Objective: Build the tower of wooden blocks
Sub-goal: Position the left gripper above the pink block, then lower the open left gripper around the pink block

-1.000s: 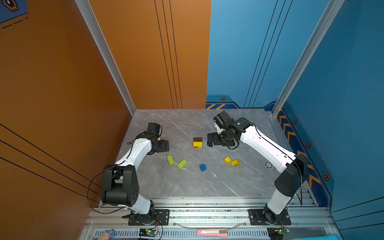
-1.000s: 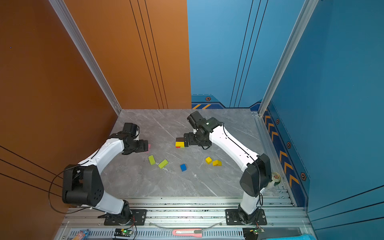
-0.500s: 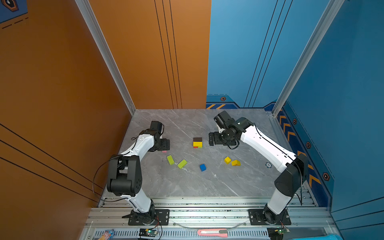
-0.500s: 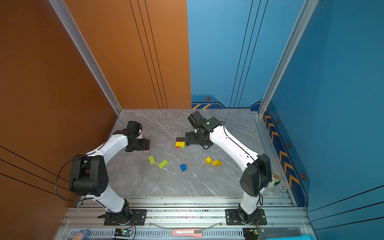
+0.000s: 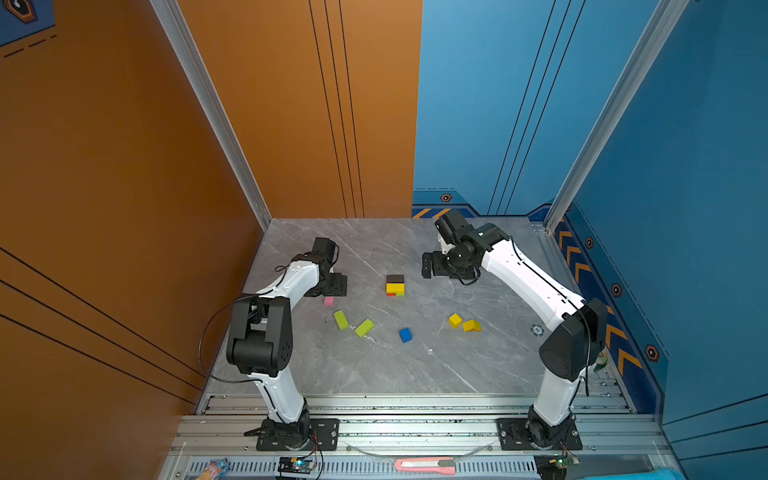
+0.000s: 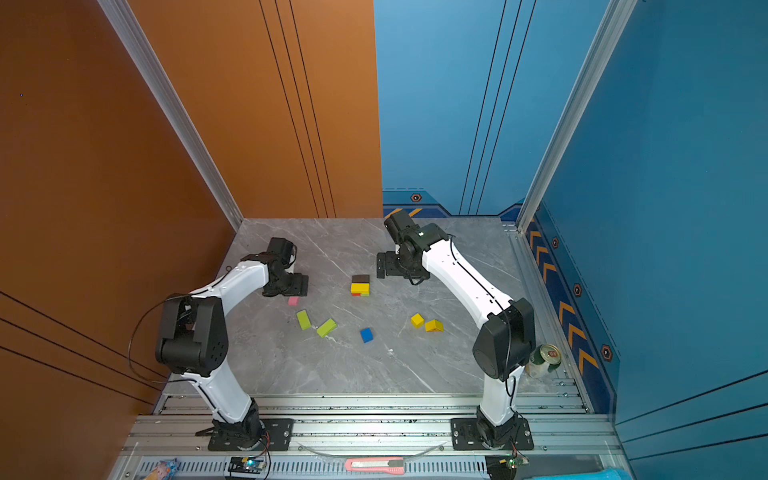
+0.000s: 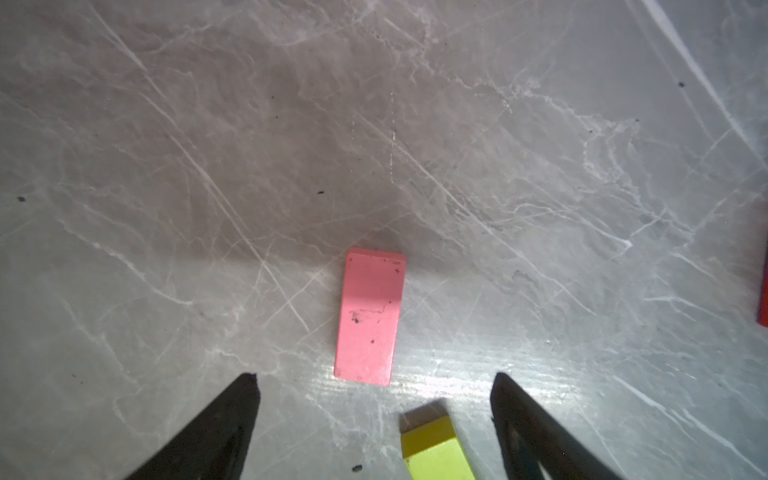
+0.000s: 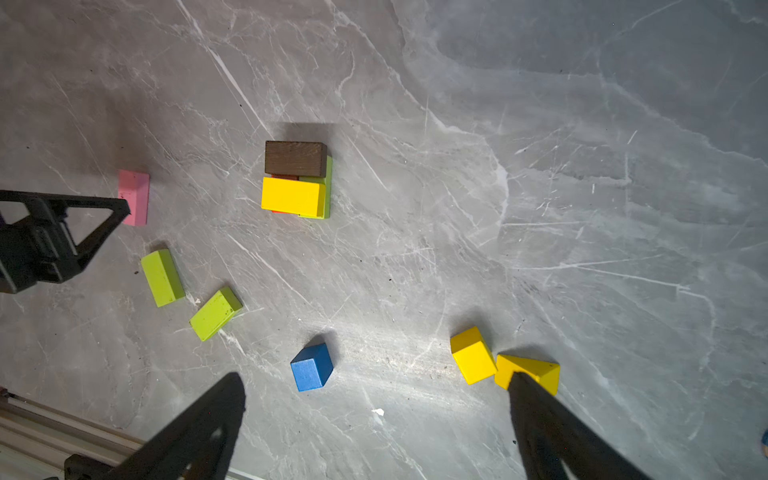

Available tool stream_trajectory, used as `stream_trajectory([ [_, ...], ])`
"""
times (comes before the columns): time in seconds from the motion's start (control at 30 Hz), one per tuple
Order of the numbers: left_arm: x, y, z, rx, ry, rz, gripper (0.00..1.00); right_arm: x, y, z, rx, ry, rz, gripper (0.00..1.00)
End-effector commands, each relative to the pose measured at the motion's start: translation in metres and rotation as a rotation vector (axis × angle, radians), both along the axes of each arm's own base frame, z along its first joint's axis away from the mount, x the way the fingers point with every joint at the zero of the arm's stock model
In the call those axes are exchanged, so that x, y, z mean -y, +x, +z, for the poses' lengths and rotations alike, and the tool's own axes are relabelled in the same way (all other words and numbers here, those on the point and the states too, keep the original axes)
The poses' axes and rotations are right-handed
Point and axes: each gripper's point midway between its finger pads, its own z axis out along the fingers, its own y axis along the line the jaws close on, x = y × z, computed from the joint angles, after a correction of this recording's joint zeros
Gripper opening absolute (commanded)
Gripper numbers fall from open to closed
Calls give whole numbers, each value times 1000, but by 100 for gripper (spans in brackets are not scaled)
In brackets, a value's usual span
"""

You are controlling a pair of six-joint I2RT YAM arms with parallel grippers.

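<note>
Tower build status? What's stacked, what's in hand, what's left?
Done: a two-layer base, brown bar and yellow bar laid across a red-and-lime lower layer. In hand: nothing; left gripper open, poised at the pink bar, right gripper open and empty near the base. Left: pink bar, two lime bars, blue cube, yellow cube, yellow prism, all loose on the table.
</note>
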Motion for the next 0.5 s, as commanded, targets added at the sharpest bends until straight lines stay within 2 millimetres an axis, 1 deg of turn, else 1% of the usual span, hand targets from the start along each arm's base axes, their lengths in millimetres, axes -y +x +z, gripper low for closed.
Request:
stream_trajectory([
  [0.0, -5, 5, -3, -9, 41, -7, 88, 2, -6, 2, -20, -9, 23, 100],
  [0.2, -4, 5, -17, -40, 45, -20, 87, 5, -11, -3, -31, -24, 17, 100],
  [0.27, -3, 5, -18, -45, 39, -21, 83, 7, -13, -3, -32, -25, 8, 100],
  [0.33, -2, 4, -20, -49, 35, -22, 82, 6, -14, -2, -26, -18, 6, 100],
  [0.4, -3, 3, -21, -54, 35, -20, 82, 9, -18, -11, -47, -32, 4, 100],
  [0.47, -2, 2, -23, -58, 34, -21, 82, 10, -18, -12, -50, -36, 3, 100],
])
